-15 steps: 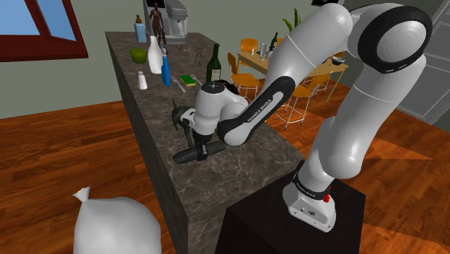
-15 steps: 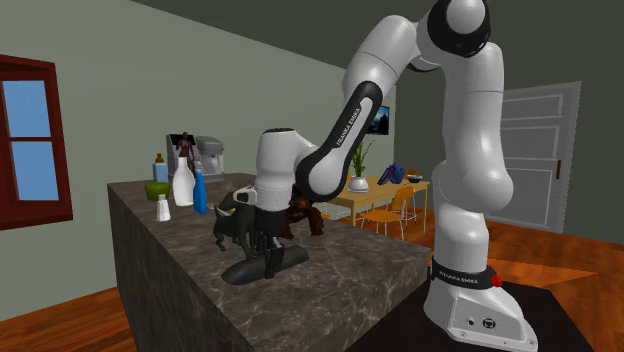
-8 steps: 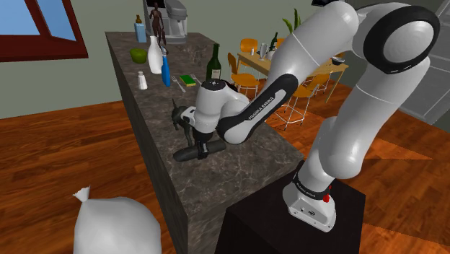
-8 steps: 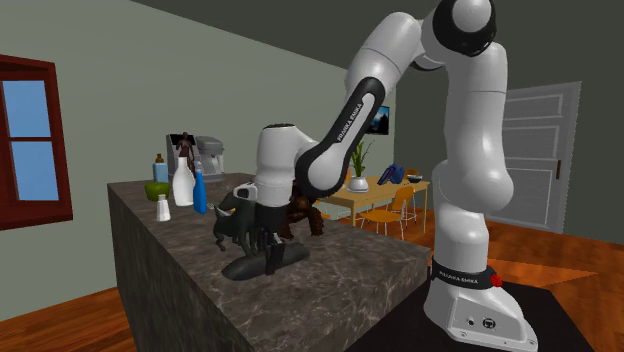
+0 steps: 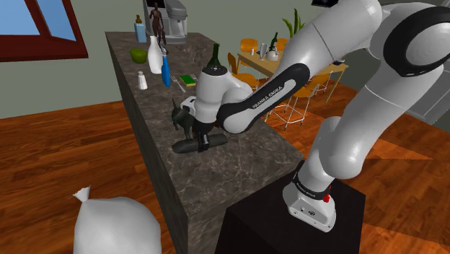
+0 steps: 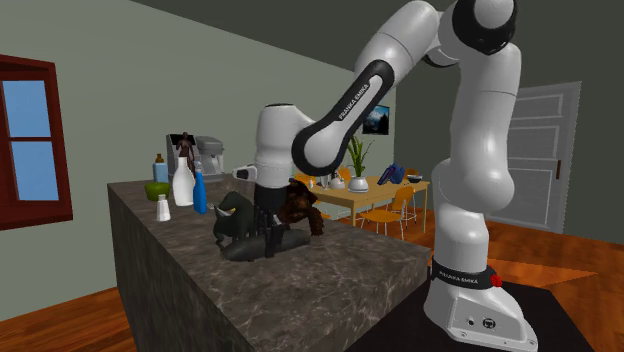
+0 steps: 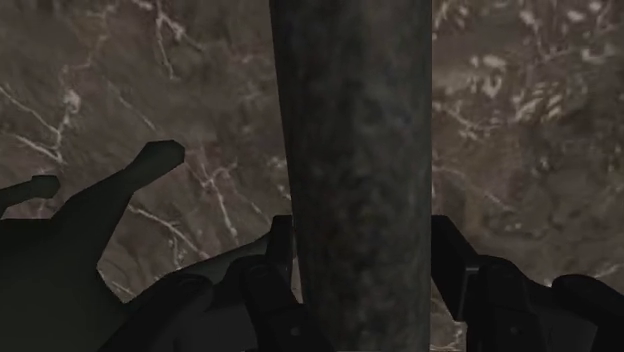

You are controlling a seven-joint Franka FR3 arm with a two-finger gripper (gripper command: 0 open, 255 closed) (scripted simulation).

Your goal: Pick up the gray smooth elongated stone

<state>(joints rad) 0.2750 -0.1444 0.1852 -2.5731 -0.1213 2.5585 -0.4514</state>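
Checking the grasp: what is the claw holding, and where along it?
The stone, clasped across its width at about mid-length between the fingers of the claw.

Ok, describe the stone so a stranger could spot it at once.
Find the long dark marbled counter, at the end nearest the robot's stand. There the black gripper clasps the stone, beside a dark four-legged animal figurine. It is the one plain, smooth, dark grey bar, long and rounded at the ends.

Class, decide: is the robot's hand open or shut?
Shut: the hand clasps the dark stone between its fingers, seen in the wrist view.
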